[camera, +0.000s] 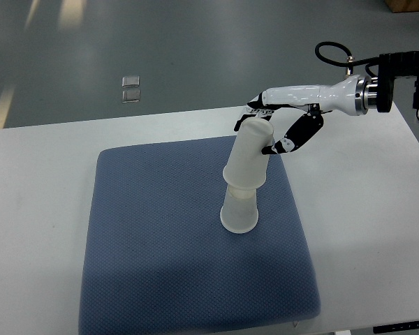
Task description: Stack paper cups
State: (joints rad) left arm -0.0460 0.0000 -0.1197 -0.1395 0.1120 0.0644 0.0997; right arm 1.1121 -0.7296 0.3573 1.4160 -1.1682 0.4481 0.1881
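— Top view first: what do you make of the right hand [274, 129]?

— Its arm comes in from the right edge, white shell with black joints. The fingers [255, 106] are curled round the closed end of the upper paper cup [250, 157], with the thumb on the cup's right side, so it has that cup in its grasp.

— And the cup itself?

— Upside down and tilted, its closed end leaning up and to the right towards the hand. Its open rim sits over the top of the lower paper cup [239, 211], which is also upside down and stands upright.

— Where does that one stand?

— On the blue-grey mat [153, 237], a little right of the mat's middle. The mat lies on the white desk [35, 195], covering most of the near part of it.

— Anything else about?

— Beyond the far edge of the desk there is grey floor [195, 49], with a small pale square marker [130, 88] on it. I see no left arm from here.
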